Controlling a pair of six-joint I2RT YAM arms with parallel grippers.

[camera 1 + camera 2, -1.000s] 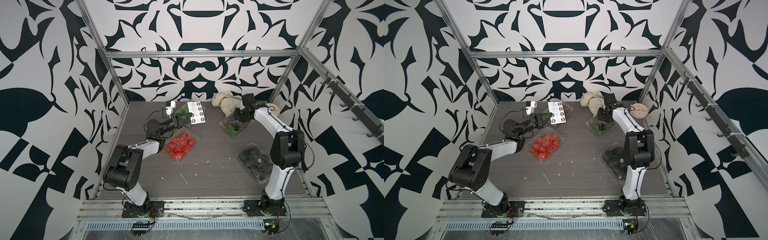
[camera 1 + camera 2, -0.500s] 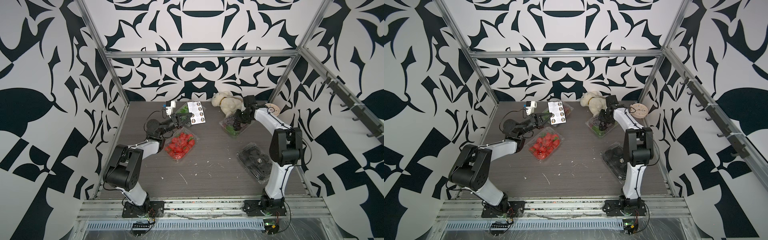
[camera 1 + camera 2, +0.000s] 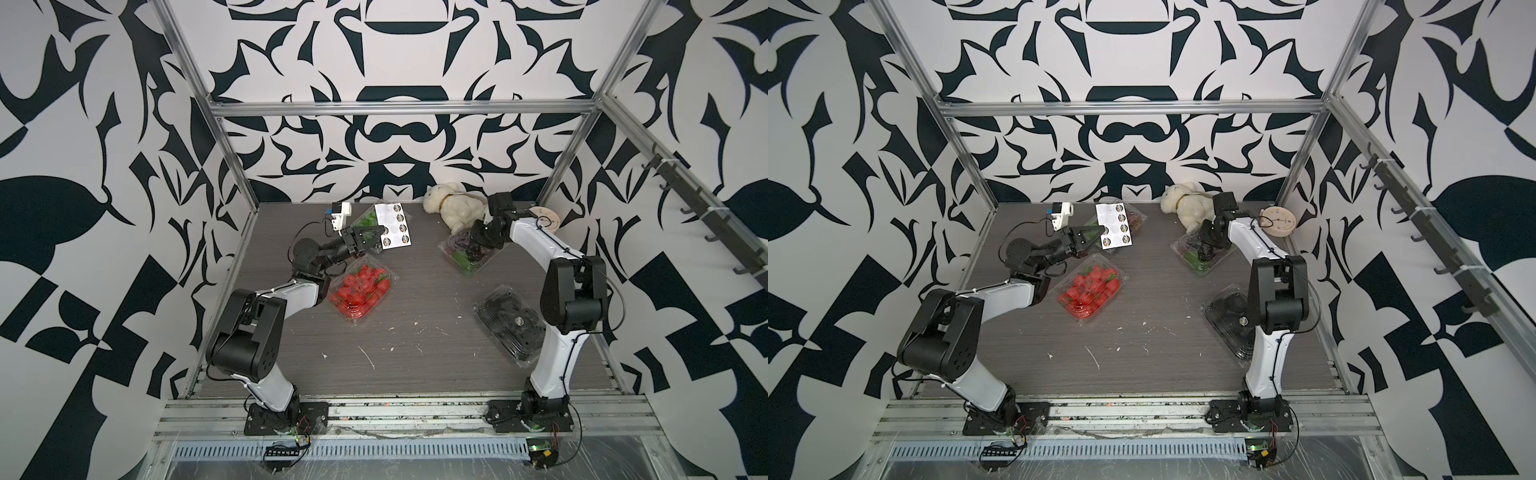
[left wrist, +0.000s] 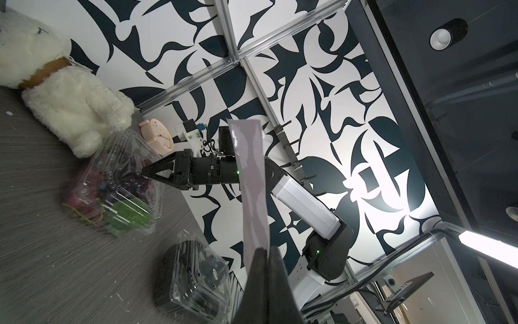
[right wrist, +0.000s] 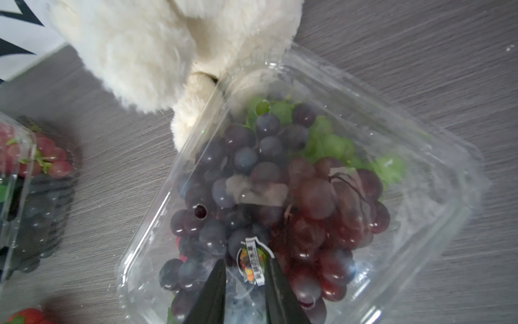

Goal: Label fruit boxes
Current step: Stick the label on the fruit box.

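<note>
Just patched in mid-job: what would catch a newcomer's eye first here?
The left hand holds a white sticker sheet aloft at the back, beyond the strawberry box. The right hand has a colourful sticker between its fingertips over the grape box, beside a cream plush toy.

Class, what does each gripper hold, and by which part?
Left gripper: shut on the sticker sheet, at its near edge. Right gripper: jaws parted around a round sticker over the grape box; a grip cannot be told.

Grape box point(image 5: 420, 174) is glossy clear plastic; toy point(image 5: 145, 50) fluffy cloth; table point(image 5: 420, 42) matt woodgrain.
</note>
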